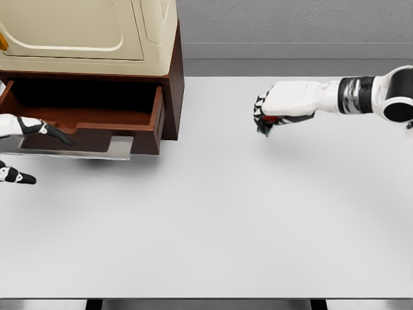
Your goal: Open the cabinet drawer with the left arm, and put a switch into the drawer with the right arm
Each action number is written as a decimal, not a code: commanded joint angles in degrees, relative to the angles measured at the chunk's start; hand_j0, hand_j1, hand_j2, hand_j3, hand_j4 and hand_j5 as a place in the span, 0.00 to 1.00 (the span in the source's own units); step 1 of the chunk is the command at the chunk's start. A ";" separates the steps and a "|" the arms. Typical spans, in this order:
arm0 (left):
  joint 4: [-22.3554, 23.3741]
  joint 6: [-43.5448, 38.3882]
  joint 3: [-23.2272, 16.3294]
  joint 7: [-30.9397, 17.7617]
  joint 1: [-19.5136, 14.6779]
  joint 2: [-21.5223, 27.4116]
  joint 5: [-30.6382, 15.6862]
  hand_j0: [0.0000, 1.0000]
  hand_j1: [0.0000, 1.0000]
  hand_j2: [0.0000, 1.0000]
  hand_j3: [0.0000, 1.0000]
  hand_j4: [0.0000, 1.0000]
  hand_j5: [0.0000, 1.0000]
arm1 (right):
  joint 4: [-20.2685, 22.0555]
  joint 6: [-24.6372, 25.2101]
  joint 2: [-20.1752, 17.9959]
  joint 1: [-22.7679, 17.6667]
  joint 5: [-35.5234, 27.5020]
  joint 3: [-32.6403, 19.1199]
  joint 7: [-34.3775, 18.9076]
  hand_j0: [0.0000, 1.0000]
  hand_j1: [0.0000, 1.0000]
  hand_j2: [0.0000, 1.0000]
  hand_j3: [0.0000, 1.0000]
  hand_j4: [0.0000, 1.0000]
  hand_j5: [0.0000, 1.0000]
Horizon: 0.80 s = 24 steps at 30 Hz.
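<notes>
**Switch held above the table, drawer pulled out**

We saw our right hand (270,117) curled around the switch (268,121), right of the open drawer (97,116). Only a small dark-and-red part showed; its axis was hidden. Our left hand (29,129) lay spread at the drawer front, holding nothing.

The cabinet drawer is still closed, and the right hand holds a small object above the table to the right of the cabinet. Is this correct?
Not quite. The head view shows the drawer already pulled open, its inside visible under the cabinet. The rest is correct: the right hand is shut on a small object, apparently the switch, to the right of the cabinet above the table.
</notes>
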<state>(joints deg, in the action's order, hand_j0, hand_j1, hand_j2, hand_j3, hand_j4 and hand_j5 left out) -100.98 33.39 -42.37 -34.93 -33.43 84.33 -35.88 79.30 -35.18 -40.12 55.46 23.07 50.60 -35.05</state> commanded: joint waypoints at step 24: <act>-0.01 -4.48 0.97 -0.07 -6.48 4.53 -9.91 0.84 0.84 0.84 0.84 0.84 0.84 | 7.01 0.18 9.35 11.69 -2.59 4.16 0.05 0.39 0.39 0.39 0.39 0.39 0.39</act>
<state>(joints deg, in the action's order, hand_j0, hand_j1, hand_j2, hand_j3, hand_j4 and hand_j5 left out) -100.99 29.19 -41.43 -35.01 -39.90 88.84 -45.35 86.11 -35.19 -31.47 67.67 21.05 54.54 -35.05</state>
